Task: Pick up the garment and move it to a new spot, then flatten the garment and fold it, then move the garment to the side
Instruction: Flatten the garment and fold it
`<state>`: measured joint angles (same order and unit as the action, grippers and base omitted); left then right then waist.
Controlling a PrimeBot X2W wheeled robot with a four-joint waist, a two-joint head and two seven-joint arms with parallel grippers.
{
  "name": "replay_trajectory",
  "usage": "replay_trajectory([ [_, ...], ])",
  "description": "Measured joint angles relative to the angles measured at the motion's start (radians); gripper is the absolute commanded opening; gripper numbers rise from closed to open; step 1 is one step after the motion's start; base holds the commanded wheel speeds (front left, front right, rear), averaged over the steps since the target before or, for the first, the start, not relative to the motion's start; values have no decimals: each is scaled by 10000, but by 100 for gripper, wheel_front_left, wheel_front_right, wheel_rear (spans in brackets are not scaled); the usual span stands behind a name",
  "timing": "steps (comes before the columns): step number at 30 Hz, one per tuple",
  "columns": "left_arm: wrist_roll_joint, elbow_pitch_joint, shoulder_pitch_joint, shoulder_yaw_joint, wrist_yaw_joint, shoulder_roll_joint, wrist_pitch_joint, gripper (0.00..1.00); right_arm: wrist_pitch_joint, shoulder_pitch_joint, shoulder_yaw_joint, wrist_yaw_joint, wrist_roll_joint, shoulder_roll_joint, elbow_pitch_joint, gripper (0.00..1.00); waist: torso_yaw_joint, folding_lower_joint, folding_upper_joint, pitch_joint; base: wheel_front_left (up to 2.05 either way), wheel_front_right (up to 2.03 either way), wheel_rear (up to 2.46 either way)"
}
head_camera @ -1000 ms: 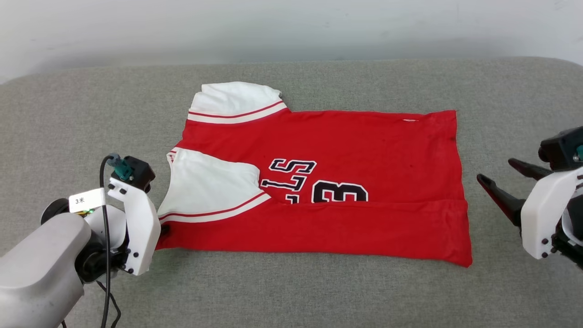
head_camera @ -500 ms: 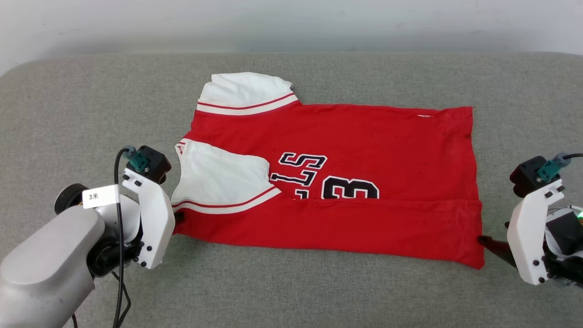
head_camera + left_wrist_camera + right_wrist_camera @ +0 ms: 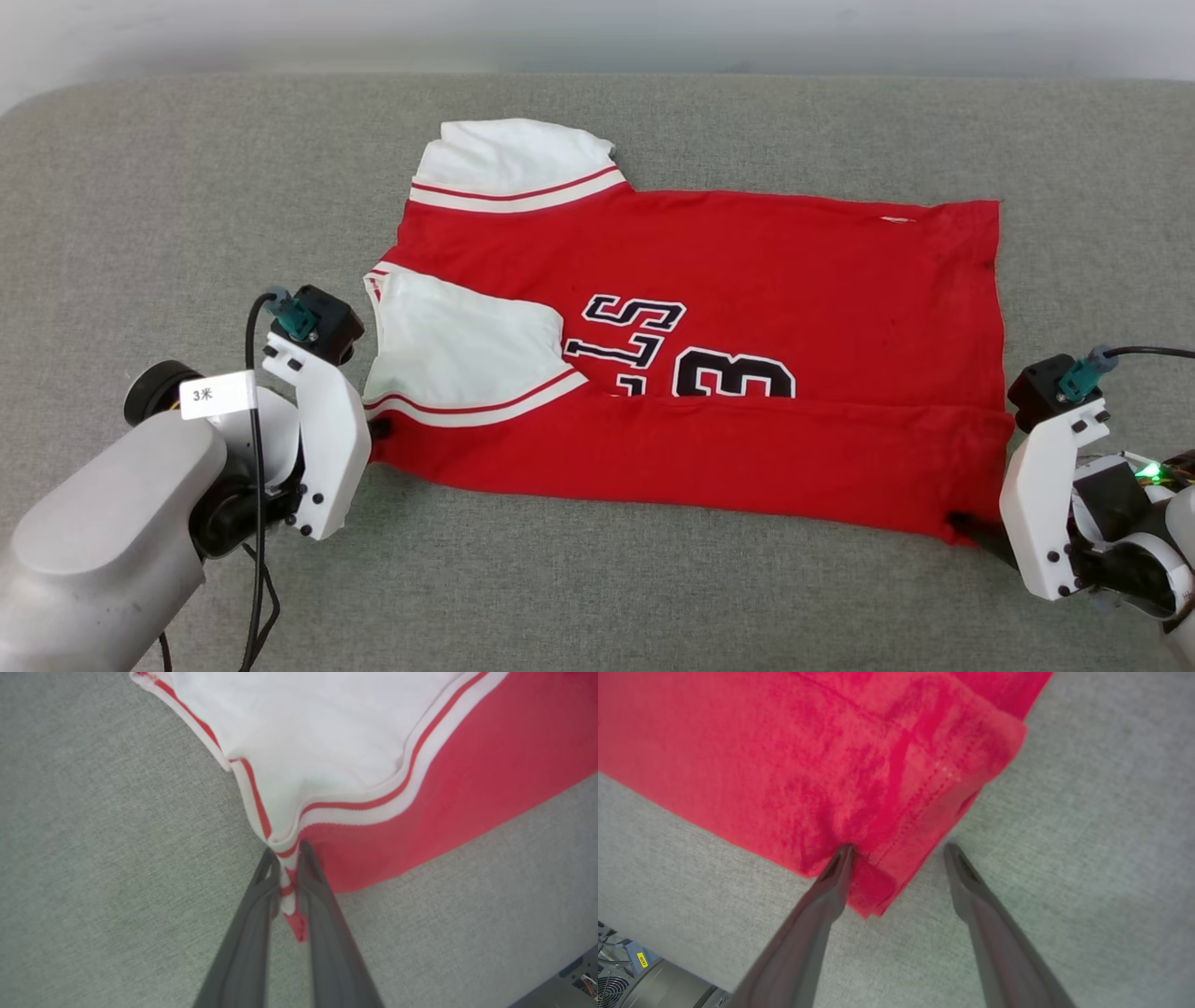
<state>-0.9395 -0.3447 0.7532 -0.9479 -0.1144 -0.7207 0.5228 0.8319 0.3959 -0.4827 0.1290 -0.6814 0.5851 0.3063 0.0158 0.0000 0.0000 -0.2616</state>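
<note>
The garment, a red jersey with white sleeves and black letters and a "3", lies spread on the grey cushion with its near long edge folded over. My left gripper is shut on the garment's near left corner, where the striped sleeve trim meets the red fold. At the near right corner, my right gripper stands open around the red hem corner. One finger rests on the cloth and the other is on the bare cushion beside it. In the head view, a dark fingertip touches that corner.
The grey cushioned surface stretches around the jersey, with bare room in front, at the left and at the far right. A pale wall runs along the back. Beyond the cushion's edge, equipment with a yellow label shows low in the right wrist view.
The head camera has tilted, shifting the whole picture. My right gripper came from off to the right down to the garment's near right corner, still open. The left gripper kept its grip.
</note>
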Motion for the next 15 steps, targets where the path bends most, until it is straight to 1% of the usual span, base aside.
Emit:
replay_trajectory([
  [4,-25,-71,-5,-6,0,6,-88,0,-454,112,-337,-12,-173,42,249,100,-14,-1,0,-15,0,0,0],
  [5,-33,-100,-12,-10,0,8,-123,0,-560,136,-414,-12,-226,65,291,4,-23,-1,0,-9,0,0,0],
  [6,-42,-123,-23,-13,0,10,-157,0,-673,184,-479,-10,-274,90,332,0,-37,0,0,6,0,0,0],
  [11,-159,-286,-182,-50,-2,56,-265,0,-1423,326,-652,21,-577,33,600,0,-98,1,0,254,0,0,0],
  [15,-226,-305,-344,-50,-4,-23,-414,0,-1979,295,-631,21,-825,127,493,0,-130,1,0,588,0,0,0],
])
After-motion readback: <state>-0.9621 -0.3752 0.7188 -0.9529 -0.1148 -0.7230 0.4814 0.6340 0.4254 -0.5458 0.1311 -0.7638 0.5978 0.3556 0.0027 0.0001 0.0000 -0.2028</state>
